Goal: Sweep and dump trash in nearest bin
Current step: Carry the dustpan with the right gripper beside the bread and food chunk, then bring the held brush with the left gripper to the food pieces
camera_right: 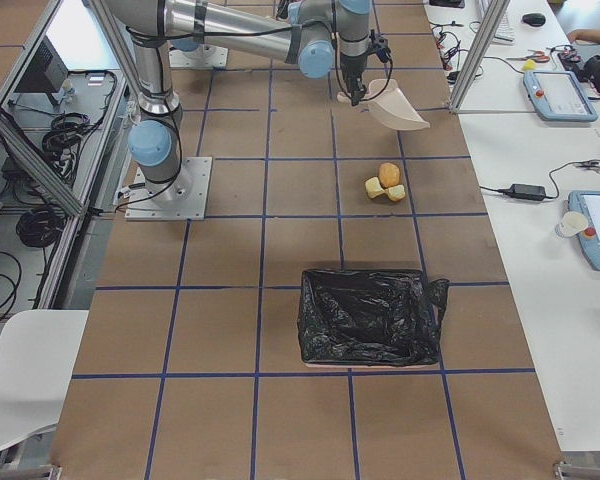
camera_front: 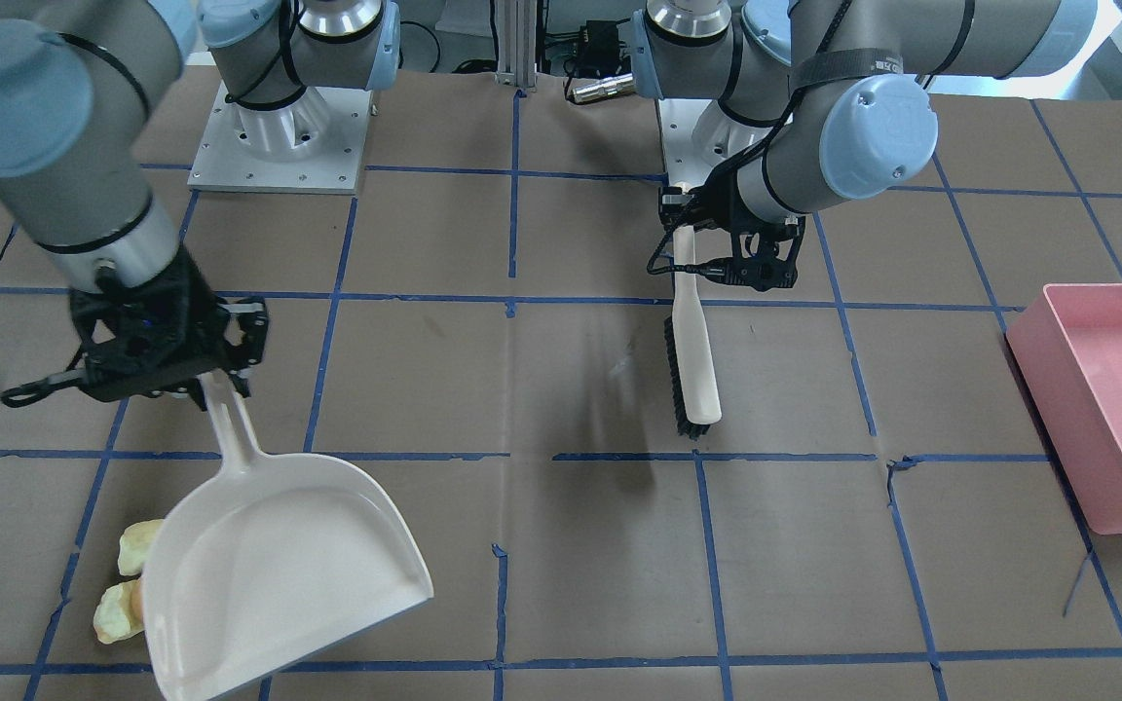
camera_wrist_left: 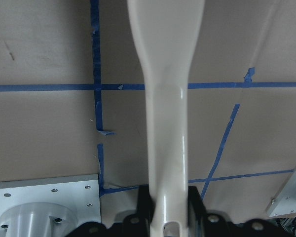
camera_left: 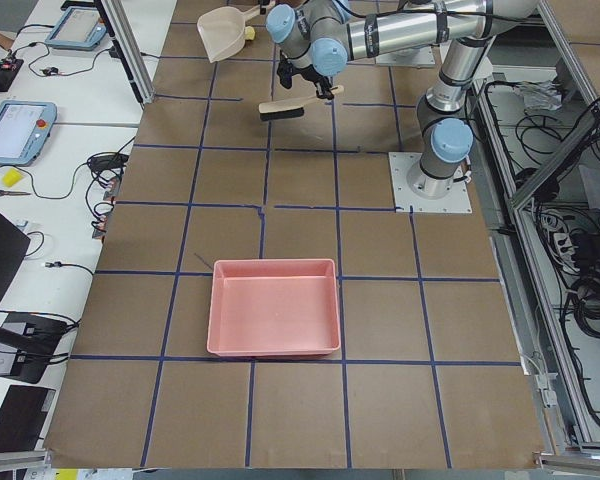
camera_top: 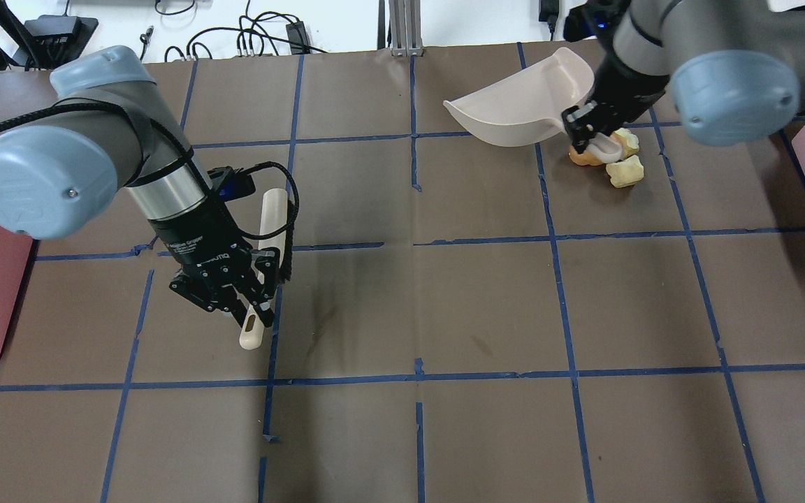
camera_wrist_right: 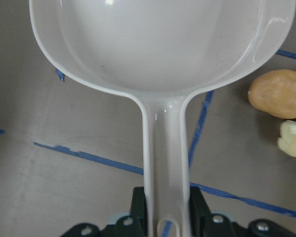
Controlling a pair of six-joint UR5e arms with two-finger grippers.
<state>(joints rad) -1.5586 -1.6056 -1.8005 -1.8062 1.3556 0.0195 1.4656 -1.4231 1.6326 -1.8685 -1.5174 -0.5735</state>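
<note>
We see one desk (camera_top: 444, 314), covered in brown paper and marked into squares with blue tape. Two robot arms reach out over it. Two bins stand on it, one at each end. At the robot's left end is a pink bin (camera_left: 274, 264) with nothing in it. At the right end is a bin lined with a black bag (camera_right: 365, 275).

There are two tools, one to each arm. The larger is a cream dustpan (camera_front: 279, 555), and the right gripper (camera_front: 218, 375) has its jaws closed on the handle. The scoop points away from the robot and holds nothing. From the side it seems to hang clear of the desk, though we cannot be sure at that distance. The smaller tool is a brush (camera_front: 697, 341) with a pale handle and black bristles. The left gripper (camera_top: 250, 313) has its jaws clamped on the end of the handle, and the head points away from the robot, near the middle of the desk.

We count three pieces of trash, all lying on the desk in one tight cluster in the robot's right half. They sit just beside the dustpan, between it and the black-lined bin, and well apart from the brush. The largest is a tan-brown lump (camera_right: 388, 174). The other two are smaller pale yellow-green chunks (camera_front: 139, 545) (camera_front: 118, 611). None of the three is in the pan.
</note>
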